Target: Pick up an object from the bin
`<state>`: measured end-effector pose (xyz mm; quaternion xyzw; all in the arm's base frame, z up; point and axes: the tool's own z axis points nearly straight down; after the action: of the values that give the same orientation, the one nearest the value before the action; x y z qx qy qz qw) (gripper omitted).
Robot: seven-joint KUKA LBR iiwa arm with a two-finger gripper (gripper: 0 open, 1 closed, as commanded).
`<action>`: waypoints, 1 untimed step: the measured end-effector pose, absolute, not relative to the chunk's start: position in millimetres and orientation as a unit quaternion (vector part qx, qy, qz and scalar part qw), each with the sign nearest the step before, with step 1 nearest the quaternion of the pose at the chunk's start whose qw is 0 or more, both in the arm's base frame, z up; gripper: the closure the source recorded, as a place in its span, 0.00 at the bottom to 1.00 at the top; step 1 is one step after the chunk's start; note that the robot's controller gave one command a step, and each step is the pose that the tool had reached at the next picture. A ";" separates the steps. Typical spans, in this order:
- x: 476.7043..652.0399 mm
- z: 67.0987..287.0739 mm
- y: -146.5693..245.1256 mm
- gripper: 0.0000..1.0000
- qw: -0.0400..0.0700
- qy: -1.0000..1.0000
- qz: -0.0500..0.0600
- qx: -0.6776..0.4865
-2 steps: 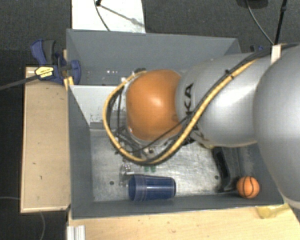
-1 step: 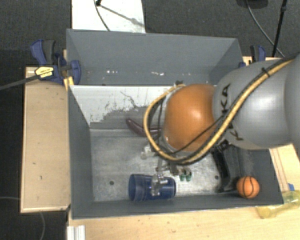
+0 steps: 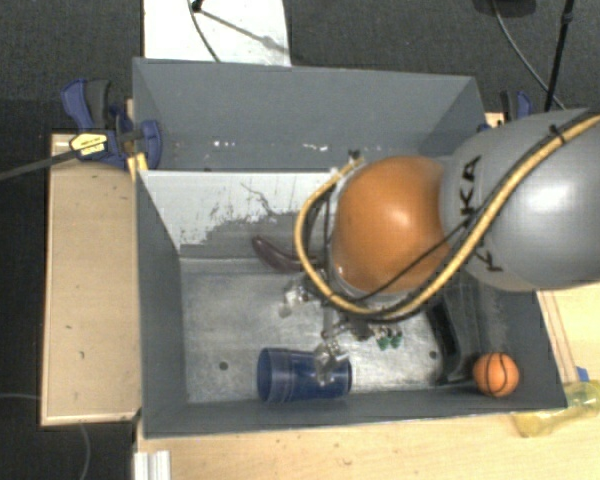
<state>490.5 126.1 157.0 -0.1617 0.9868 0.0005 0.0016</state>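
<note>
Overhead, slightly oblique, above bin [image 3: 163, 298]

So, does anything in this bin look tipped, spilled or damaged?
Only the blue cup, lying on its side against the near wall of the bin, with the gripper at its right end. The orange ball sits in the near right corner; nothing looks spilled or broken.
</note>
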 end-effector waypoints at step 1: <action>485.4 103.3 130.1 0.00 0.002 1.000 0.001 -0.001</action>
<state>485.4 130.1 103.3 -0.0010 1.0000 0.0006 0.0020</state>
